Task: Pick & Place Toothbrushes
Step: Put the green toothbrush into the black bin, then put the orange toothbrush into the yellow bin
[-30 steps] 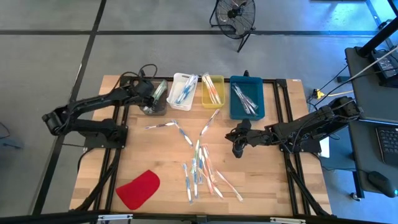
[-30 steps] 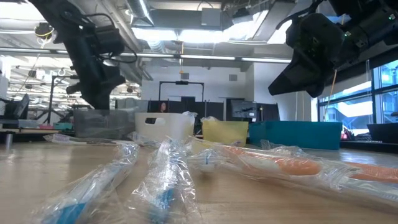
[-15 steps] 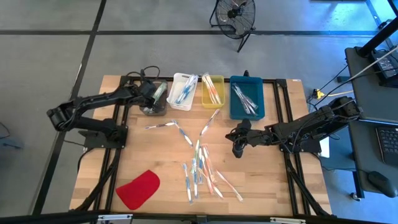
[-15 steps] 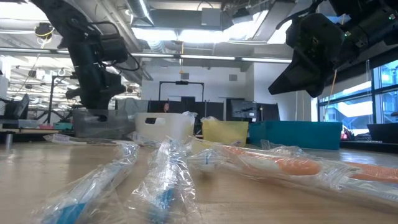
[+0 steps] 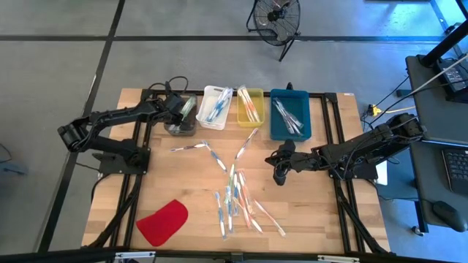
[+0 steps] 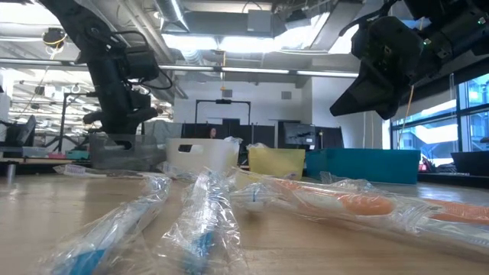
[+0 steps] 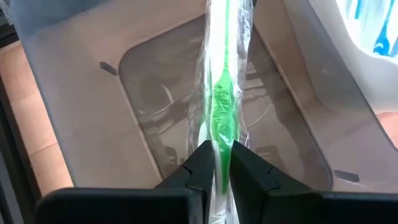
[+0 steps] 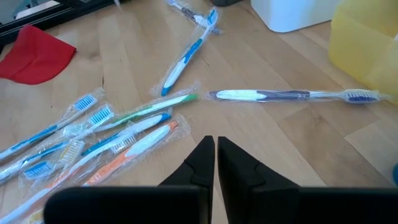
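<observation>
Left hand [image 7: 216, 167] pinches a green toothbrush [image 7: 222, 106] over the grey bin [image 7: 93, 118].

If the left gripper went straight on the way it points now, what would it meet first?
Probably the floor of the clear grey bin: the left gripper, shut on a wrapped green toothbrush, points down into it. Depth is unclear.

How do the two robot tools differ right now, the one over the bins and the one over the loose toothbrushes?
The left tool is shut on a green toothbrush over the grey bin; the right tool is shut on nothing. The left is among the bins; the right hangs above the bare table beside the loose toothbrushes. Both are dark and two-fingered.
</observation>
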`<action>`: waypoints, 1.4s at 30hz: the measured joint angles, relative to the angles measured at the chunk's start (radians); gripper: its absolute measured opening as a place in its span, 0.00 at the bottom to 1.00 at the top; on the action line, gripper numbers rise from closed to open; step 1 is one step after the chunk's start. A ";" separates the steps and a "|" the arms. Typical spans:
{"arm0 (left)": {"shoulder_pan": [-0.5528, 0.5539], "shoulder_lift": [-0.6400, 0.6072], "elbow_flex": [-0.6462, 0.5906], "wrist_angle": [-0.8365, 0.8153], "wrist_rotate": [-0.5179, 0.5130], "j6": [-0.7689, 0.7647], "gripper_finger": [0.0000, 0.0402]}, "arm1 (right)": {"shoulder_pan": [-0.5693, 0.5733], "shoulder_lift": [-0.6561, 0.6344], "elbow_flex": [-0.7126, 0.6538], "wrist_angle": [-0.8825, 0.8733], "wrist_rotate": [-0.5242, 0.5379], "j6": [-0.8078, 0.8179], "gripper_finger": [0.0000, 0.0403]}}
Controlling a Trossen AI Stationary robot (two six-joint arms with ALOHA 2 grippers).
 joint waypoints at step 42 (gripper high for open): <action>-0.001 -0.001 0.027 -0.023 0.066 0.018 0.47 | 0.000 0.000 0.000 0.028 -0.011 -0.015 0.05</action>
